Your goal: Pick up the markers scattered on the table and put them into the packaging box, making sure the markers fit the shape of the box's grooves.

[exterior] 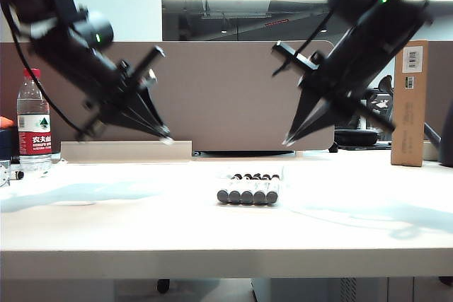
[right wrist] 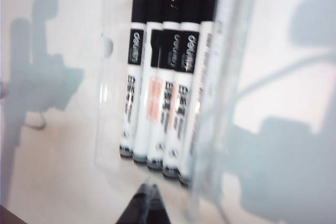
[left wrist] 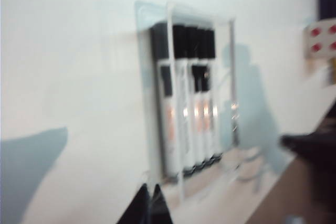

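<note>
Several markers (exterior: 248, 194) with white barrels and black caps lie side by side in the clear packaging box (exterior: 280, 175) at the middle of the table (exterior: 141, 217). The same markers (left wrist: 190, 103) fill the box's grooves (left wrist: 181, 145) in the left wrist view, and the markers (right wrist: 157, 82) show in the clear box (right wrist: 220, 35) in the right wrist view. My left gripper (exterior: 167, 138) hangs shut and empty above the table, left of the box. High to the right of the box, my right gripper (exterior: 287, 141) is shut and empty. Both point down toward the box.
A water bottle (exterior: 33, 124) with a red label stands at the far left. A tall brown cardboard box (exterior: 409, 104) stands at the back right. A grey partition (exterior: 219, 97) runs behind the table. A red-dotted item (left wrist: 321, 38) lies near the table's far side.
</note>
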### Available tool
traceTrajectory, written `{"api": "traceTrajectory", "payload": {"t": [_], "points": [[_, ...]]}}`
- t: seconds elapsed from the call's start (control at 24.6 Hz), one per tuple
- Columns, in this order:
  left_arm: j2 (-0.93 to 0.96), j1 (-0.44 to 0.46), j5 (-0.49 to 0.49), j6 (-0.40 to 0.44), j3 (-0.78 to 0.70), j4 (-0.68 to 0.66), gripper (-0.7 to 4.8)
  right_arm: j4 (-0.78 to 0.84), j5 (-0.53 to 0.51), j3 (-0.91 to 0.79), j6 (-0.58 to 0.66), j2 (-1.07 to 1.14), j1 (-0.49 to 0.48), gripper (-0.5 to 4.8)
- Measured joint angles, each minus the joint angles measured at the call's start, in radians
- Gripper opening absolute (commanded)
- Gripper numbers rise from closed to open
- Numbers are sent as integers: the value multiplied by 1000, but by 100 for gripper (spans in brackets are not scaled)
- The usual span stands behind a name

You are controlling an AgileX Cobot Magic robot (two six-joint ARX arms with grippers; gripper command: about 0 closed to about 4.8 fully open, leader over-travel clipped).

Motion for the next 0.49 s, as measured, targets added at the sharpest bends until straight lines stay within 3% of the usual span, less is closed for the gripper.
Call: {"api": "traceTrajectory", "payload": {"t": [0.12, 0.2, 0.24, 0.49], "points": [[-119, -8, -132, 146, -5, -122, -6, -49, 37, -6, -83, -87, 3, -3], [-212, -15, -202, 194, -36, -129, -6, -37, 59, -43, -106, -164, 3, -3], [-306, -17, -254, 210, -84, -126, -6, -47, 82, -92, -110, -237, 4, -3], [-738, -56, -344, 232, -370, -140, -6, -26, 182, -322, -165, -599, 4, -3]]}}
